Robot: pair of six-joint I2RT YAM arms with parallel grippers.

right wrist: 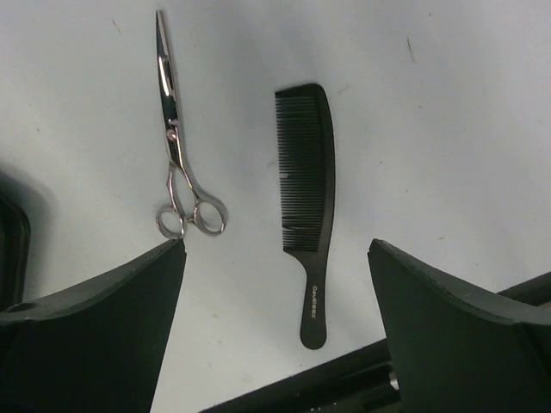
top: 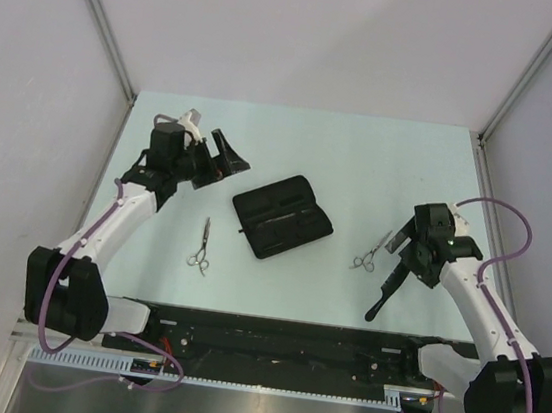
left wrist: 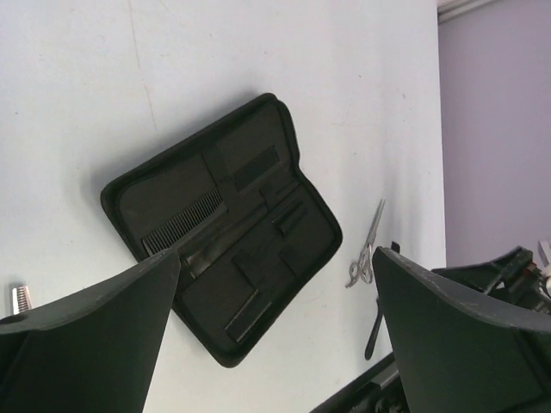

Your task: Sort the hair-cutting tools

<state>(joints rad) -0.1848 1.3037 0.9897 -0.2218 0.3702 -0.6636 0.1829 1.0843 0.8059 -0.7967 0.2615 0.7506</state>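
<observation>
- Top view: a flat black fabric case (top: 282, 216) lies open in the middle of a pale table (top: 343, 154), set at a slant.
- Left of the case, and a little nearer the arm bases, lies one pair of silver scissors (top: 200, 248), well apart from it, with the rings toward the near edge.
- Right of the case lies a second pair of scissors (top: 373, 251), also apart from it.
- The left gripper (top: 225, 153) hovers off the case's far left corner, jaws spread wide and holding nothing.
- The right gripper (top: 405, 261) hangs just beyond the second scissors, on the side away from the case. It covers the upper part of a black handled comb (top: 383, 298) - only the handle and the lower teeth poke out toward the near edge.
- Left wrist view: the two dark fingers stand far apart at the bottom corners and leave the case's near edge in view. Nothing is between them.
- Inside the case a long narrow black comb (left wrist: 182, 224) lies tucked in, teeth showing. The second scissors and the handled comb appear beyond the case's right side.
- Right wrist view: the fingers are spread wide - nothing gripped. Between and beyond them the handled comb lies flat, teeth facing the scissors just beside it, the two not touching. A sliver of the case shows at the left edge.
</observation>
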